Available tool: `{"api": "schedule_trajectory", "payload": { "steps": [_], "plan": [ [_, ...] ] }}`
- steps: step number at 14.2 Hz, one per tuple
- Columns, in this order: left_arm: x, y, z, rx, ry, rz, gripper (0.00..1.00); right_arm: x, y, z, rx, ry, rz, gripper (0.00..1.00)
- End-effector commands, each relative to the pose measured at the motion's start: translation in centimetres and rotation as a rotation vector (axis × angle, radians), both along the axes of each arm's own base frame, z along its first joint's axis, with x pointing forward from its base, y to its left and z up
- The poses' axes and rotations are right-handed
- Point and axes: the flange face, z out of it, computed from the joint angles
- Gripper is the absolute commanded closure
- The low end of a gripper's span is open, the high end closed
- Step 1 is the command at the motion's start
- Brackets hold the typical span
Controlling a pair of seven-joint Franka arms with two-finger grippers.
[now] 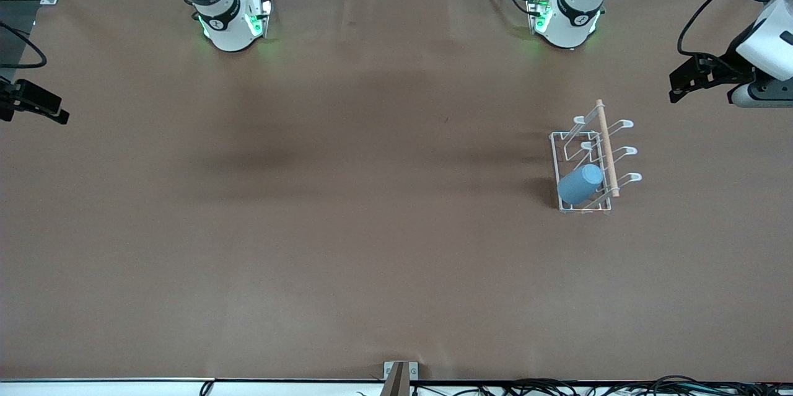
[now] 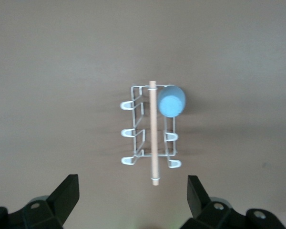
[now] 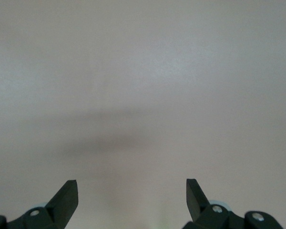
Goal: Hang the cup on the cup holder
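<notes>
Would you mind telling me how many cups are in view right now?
1. The light-blue cup sits upside down on a prong at the end of the cup holder nearer the front camera.

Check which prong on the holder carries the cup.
The cup sits on the cup holder's end prong nearest the front camera, on the right arm's side of the rod; the other five are bare.

You get even, soft overhead light on the brown table (image 1: 347, 247), with no glare. Broad faint arm shadows lie across its middle, and a small dark shadow hugs the cup holder (image 1: 588, 163). The front view is sharp. The right wrist view looks pale and washed out, showing one blurred shadow band.
</notes>
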Motion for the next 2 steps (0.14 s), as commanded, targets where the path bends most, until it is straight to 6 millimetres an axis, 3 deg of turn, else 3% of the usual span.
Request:
{"api": "schedule_trajectory", "payload": {
  "steps": [1, 2],
  "plan": [
    [0.21, -0.71, 0.59, 0.031, 0.004, -0.021, 0.00, -0.77, 0.12, 0.21, 0.002, -0.003, -0.003, 0.00],
    [0.21, -0.79, 0.59, 0.031, 0.004, -0.023, 0.00, -0.77, 0.12, 0.21, 0.002, -0.003, -0.003, 0.00]
  ]
}}
